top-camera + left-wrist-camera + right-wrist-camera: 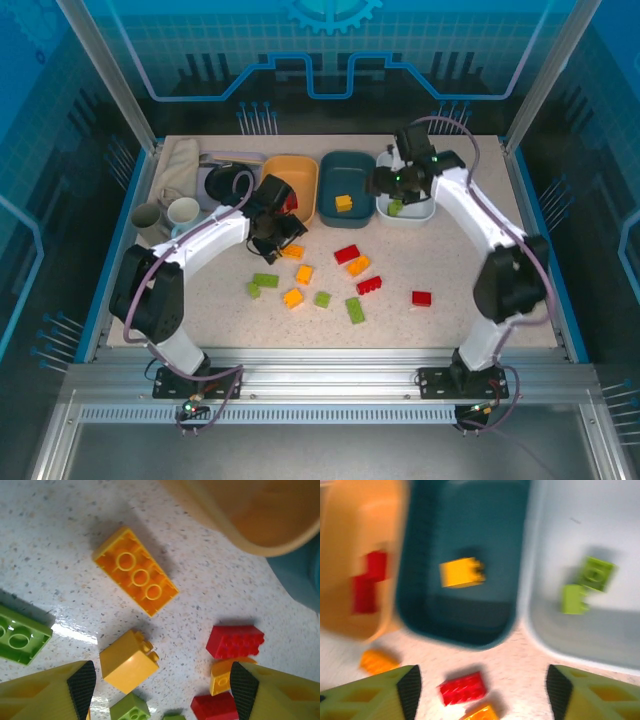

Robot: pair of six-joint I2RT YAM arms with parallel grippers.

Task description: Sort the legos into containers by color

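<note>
- Loose legos (355, 310) lie scattered on the table (440, 322) in front of the three tubs.
- The right wrist view looks into the tubs: red bricks (367, 587) in the orange tub (350, 530), one yellow brick (461, 573) in the teal tub (470, 515), two green bricks (574, 599) in the white tub (600, 520).
- The right gripper (480, 695) is spread wide and empty.
- The left gripper (162, 690) is spread wide and empty above an upturned orange-yellow brick (135, 577).
</note>
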